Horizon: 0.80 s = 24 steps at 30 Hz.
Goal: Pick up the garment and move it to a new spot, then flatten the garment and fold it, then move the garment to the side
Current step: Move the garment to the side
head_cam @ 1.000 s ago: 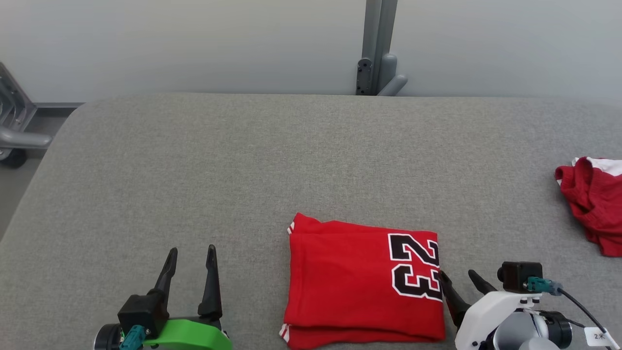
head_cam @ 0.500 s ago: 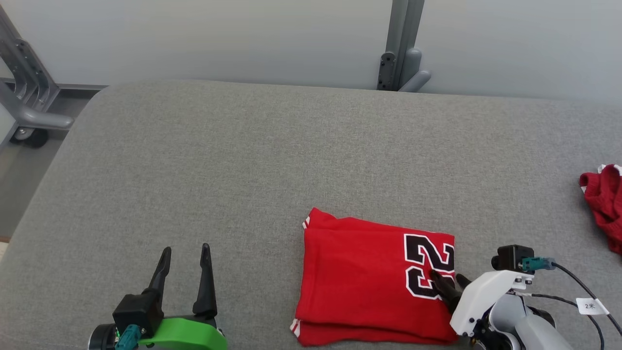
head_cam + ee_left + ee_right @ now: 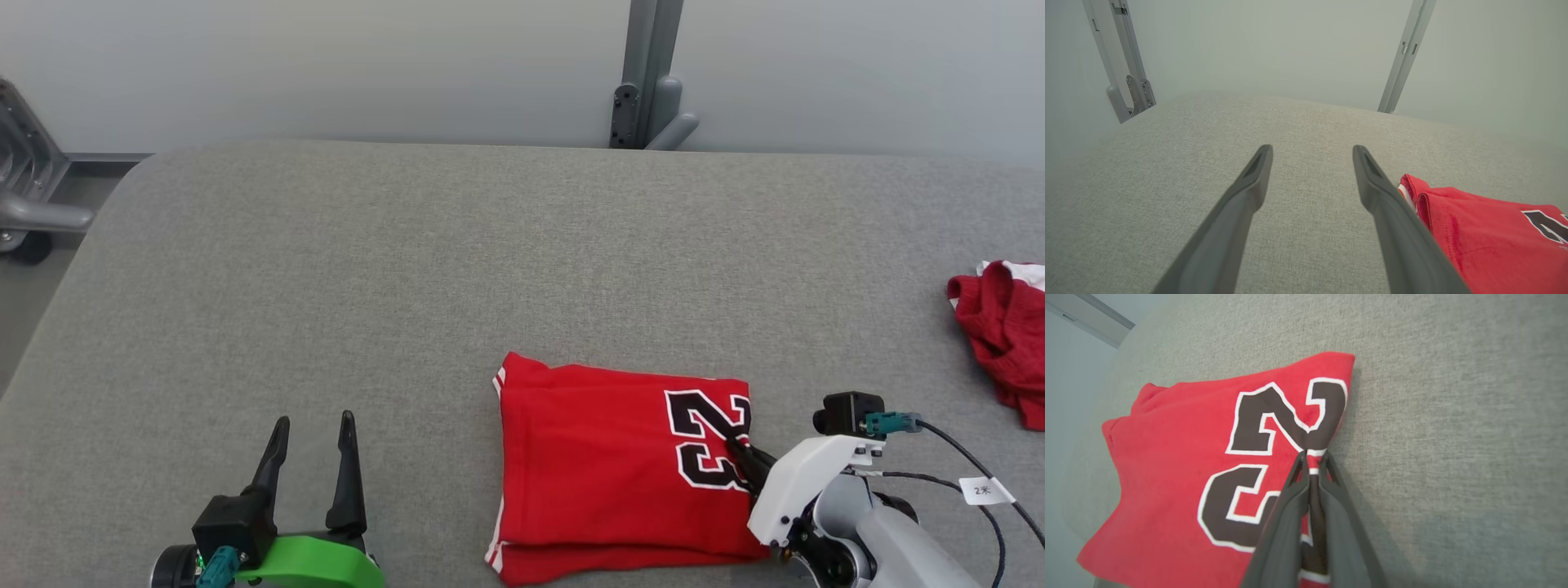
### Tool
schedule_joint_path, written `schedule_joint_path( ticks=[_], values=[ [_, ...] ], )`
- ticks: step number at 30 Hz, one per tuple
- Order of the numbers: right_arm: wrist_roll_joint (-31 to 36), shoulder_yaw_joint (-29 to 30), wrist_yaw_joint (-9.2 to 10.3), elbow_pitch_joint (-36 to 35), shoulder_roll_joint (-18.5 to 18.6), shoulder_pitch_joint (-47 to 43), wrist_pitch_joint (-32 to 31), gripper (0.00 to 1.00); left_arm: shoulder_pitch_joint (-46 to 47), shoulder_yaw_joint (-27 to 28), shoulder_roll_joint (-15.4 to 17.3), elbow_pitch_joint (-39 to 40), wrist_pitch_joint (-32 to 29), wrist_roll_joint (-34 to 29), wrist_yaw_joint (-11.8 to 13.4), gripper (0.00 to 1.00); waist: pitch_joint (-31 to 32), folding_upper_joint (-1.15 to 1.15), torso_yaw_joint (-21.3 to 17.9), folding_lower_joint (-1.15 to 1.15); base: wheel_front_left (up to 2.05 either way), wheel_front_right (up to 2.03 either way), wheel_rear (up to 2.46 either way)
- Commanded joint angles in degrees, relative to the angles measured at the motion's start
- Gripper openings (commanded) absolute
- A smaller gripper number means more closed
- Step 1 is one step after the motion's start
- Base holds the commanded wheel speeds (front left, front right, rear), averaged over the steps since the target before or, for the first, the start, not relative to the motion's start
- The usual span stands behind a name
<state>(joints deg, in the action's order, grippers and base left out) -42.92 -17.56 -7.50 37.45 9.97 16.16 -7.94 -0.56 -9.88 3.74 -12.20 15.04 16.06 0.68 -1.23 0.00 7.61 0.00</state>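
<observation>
A folded red garment (image 3: pixel 604 465) with a black and white "23" lies near the front of the grey padded table (image 3: pixel 457 269). My right gripper (image 3: pixel 739 449) is shut on the garment's right edge, pinching the cloth by the number. In the right wrist view the right gripper (image 3: pixel 1312 456) has both fingers closed on the fabric (image 3: pixel 1180 457), which puckers at the tips. My left gripper (image 3: pixel 314 425) stands open over bare table, well left of the garment. From the left wrist, the left gripper (image 3: pixel 1312 153) has nothing between its fingers, and the garment (image 3: pixel 1486 237) lies at its right.
A second crumpled red and white garment (image 3: pixel 1004 335) lies at the table's right edge. A grey metal post (image 3: pixel 645 73) stands behind the table's far edge, and a metal frame (image 3: pixel 28 196) stands off the left corner. The table's left half is bare cloth.
My right gripper has moved onto the garment's right edge and closed on it, its fingers having stood apart beside it a second ago. The head camera has shifted. The left gripper has not moved.
</observation>
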Motion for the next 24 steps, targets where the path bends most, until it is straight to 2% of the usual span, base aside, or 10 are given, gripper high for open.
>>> schedule_joint_path(
  ticks=[1, 7, 14, 19, 24],
  values=[
    [-0.7, -0.29, 0.03, -0.1, 1.56, 0.73, 0.7, 0.0, -0.28, 0.08, -0.08, -0.14, 0.15, -0.33, -0.12, 1.0, 0.4, 0.0, -1.88, 0.0, 0.0, 0.0, 0.0],
    [-1.22, -1.91, 0.02, -1.74, 5.7, 1.14, 0.53, 0.0, -0.92, -0.3, -0.23, 0.08, 0.15, -0.17, -0.29, 1.0, 0.89, 0.0, -6.21, 0.0, 0.0, 0.0, 0.0],
    [-0.24, -1.97, 0.02, -4.03, 12.14, 2.14, -0.85, 0.0, -0.4, -1.07, -0.43, 0.37, 0.15, -0.09, -0.36, 1.0, 0.06, 0.0, -14.6, 0.0, 0.0, 0.0, 0.0],
    [0.45, -1.21, 0.02, -5.59, 14.0, 3.47, -1.65, 0.0, 0.91, -1.4, -0.54, 0.44, 0.15, -0.42, -0.34, 1.0, -1.52, 0.0, -20.37, 0.0, 0.0, 0.0, 0.0],
    [1.66, -0.74, 0.02, -6.89, 14.04, 5.04, -1.74, 0.0, 2.63, -1.76, -0.49, 0.24, 0.15, -1.24, -0.68, 1.0, -3.29, 0.0, -24.01, 0.0, 0.0, 0.0, 0.0]
  ],
)
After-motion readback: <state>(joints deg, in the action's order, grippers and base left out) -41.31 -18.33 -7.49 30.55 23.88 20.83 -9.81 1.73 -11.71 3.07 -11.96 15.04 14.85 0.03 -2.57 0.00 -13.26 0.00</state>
